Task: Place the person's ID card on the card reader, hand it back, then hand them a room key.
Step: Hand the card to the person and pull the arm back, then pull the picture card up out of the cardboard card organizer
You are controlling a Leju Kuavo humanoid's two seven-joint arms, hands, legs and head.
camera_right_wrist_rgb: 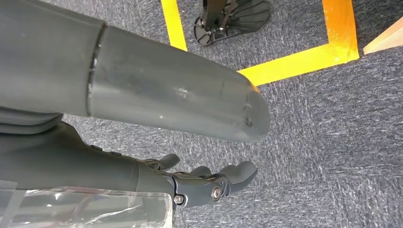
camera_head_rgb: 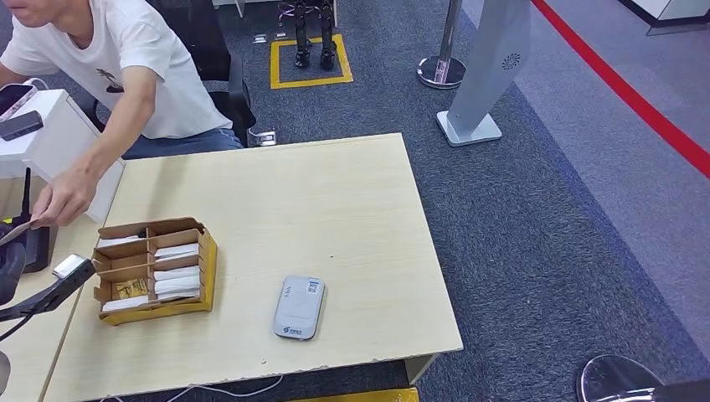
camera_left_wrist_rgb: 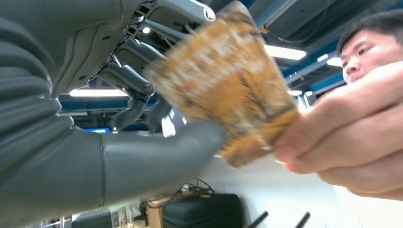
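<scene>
An orange patterned room key card [camera_left_wrist_rgb: 223, 85] lies between the thumb and fingers of my left hand [camera_left_wrist_rgb: 133, 161]. The person's hand [camera_left_wrist_rgb: 351, 137] pinches the card's other end. In the head view this meeting is at the far left, beyond the table's left edge: my left hand [camera_head_rgb: 10, 266], the card [camera_head_rgb: 17, 229] and the person's hand [camera_head_rgb: 63, 197]. The grey-white card reader [camera_head_rgb: 299, 306] lies near the table's front edge with nothing on it. My right hand [camera_right_wrist_rgb: 199, 185] hangs over the carpet, fingers apart and holding nothing.
A cardboard box [camera_head_rgb: 153, 268] of cards in compartments stands on the wooden table [camera_head_rgb: 335, 193] left of the reader. The person in a white shirt [camera_head_rgb: 126, 59] sits at the back left beside a white counter [camera_head_rgb: 50, 138]. A barrier post's base stands at the lower right.
</scene>
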